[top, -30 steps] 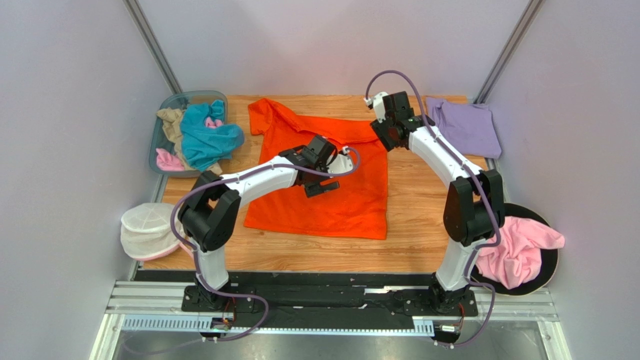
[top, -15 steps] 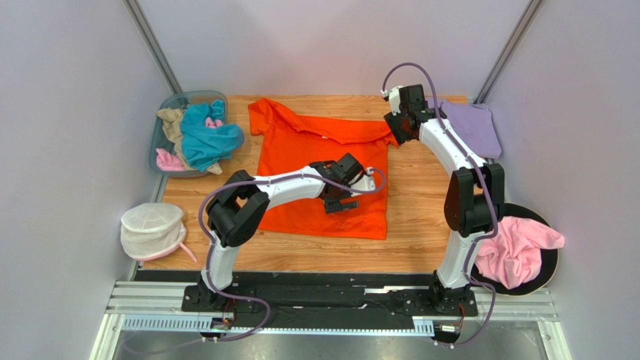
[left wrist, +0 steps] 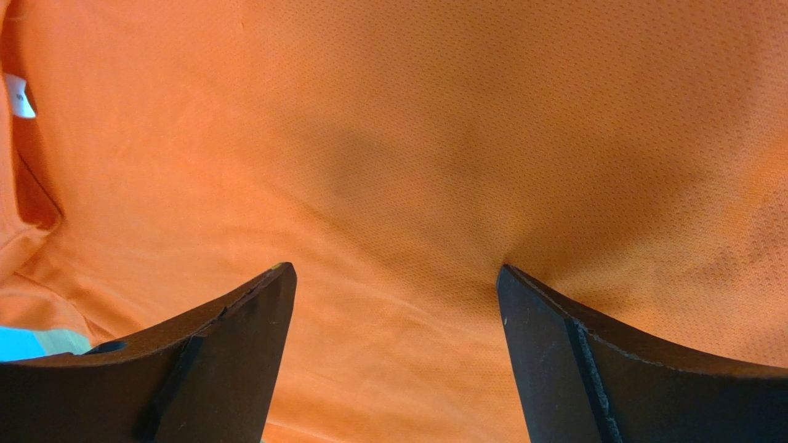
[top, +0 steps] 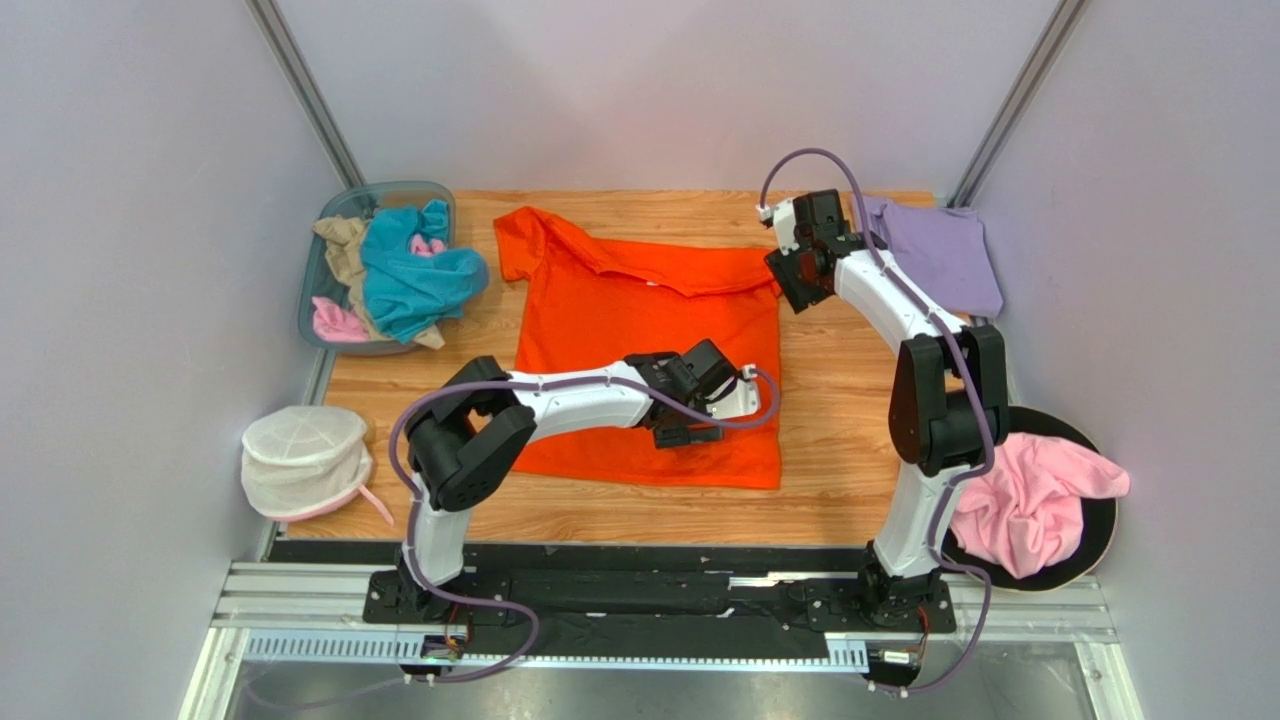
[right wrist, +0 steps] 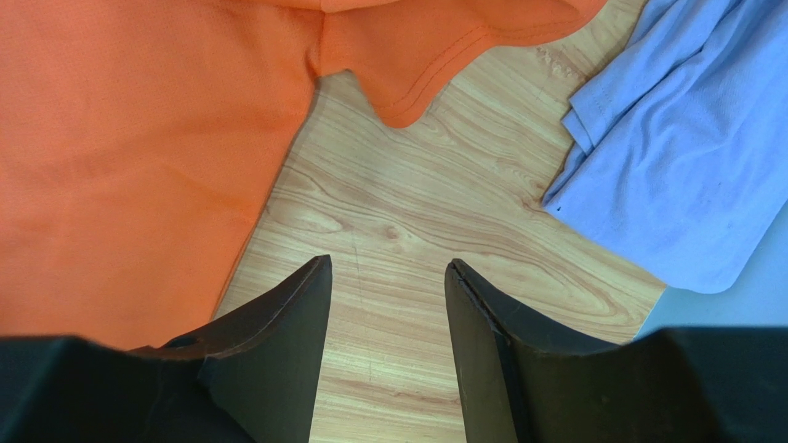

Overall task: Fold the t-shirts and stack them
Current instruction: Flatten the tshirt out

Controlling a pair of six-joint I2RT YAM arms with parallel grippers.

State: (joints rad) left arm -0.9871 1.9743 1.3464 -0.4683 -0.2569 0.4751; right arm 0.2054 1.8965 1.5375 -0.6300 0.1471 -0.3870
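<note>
Near right of the bright orange short-sleeved cloth t-shirt (top: 601, 315): crumpled pink cloth t-shirt (top: 1037, 503), heaped on a black round disc (top: 1089, 548) beyond the edge of the light wooden table (top: 842, 465).
Near left of the orange t-shirt: white round mesh pouch (top: 305, 458), at the table's left edge.
Left gripper (left wrist: 393, 272): over the near right part of the orange t-shirt. The fingers are spread wide and low over the cloth, with nothing between them.
Orange t-shirt: lies flat, mid-table. Its far edge is folded over, and one sleeve sticks out at the far left.
Right gripper (right wrist: 387, 263): just off the orange t-shirt's far right corner, above bare wood. The fingers are partly apart and hold nothing.
Far left of the orange t-shirt: translucent teal plastic basket (top: 323, 203). It holds a teal cloth t-shirt (top: 413, 278), a tan cloth t-shirt (top: 343, 240) and a small pink cloth piece (top: 334, 320), all bunched.
Far right of the orange t-shirt: pale lavender cloth t-shirt (top: 939, 255), folded, at the table corner just beyond the right gripper.
</note>
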